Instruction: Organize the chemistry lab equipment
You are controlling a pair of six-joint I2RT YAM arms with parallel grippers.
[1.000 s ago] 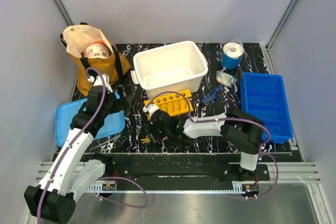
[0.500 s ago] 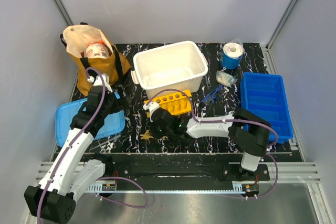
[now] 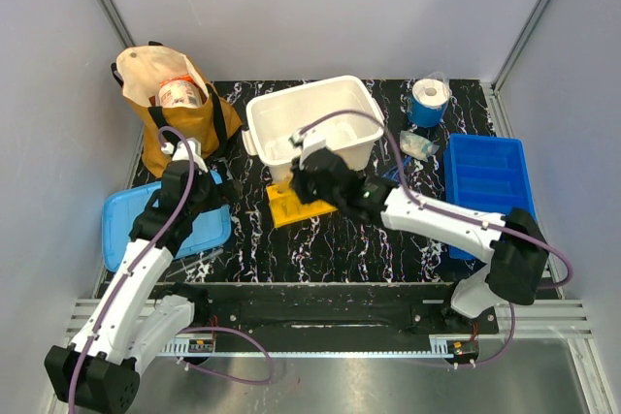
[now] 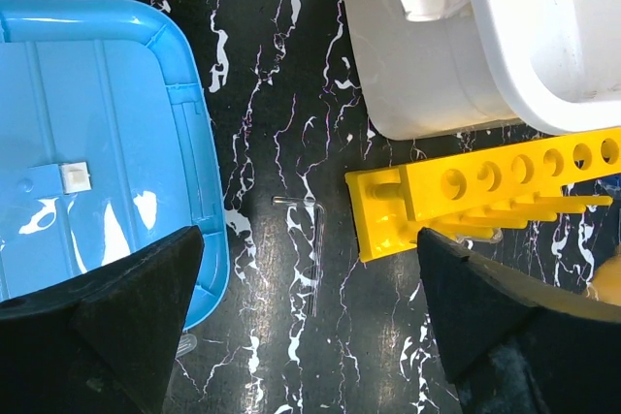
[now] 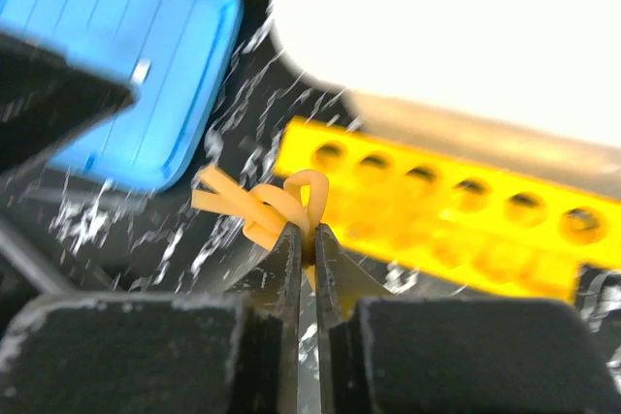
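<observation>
- Pinching the yellow-orange knotted piece (image 5: 264, 203) is my right gripper (image 5: 306, 232). Its two fingers are pressed tight together on one loop of the knot.
- The knot hangs up off the black table (image 3: 330, 249), just by the yellow rack (image 3: 296, 206). Its loose ends stick out to the side.
- From above, I see my right arm reach across the table. Its tip sits over the far edge of the yellow rack.
- A thin clear tube (image 4: 316, 239) lies flat on the table just left of the yellow rack. It is between the rack and the blue lid (image 4: 97, 143).
- My left gripper (image 4: 310, 336) hangs over that spot. Its fingers are spread wide and I see nothing in them.
- More thin clear tubes (image 3: 194, 259) lie left of the yellow rack, by the near edge of the blue lid.
- The white tub (image 3: 310, 94) stands right behind the yellow rack. I cannot tell if they touch.
- The clear safety glasses with blue frame (image 3: 392, 177) lie to the right of the yellow rack. My arm hides most of them.
- A small clear packet (image 3: 417, 143) lies farther right and farther back from the rack.
- The blue tray (image 3: 490, 191) sits well to the right of the yellow rack.
- The brown bag (image 3: 160, 133) stands well to the left of the rack, toward the back.
</observation>
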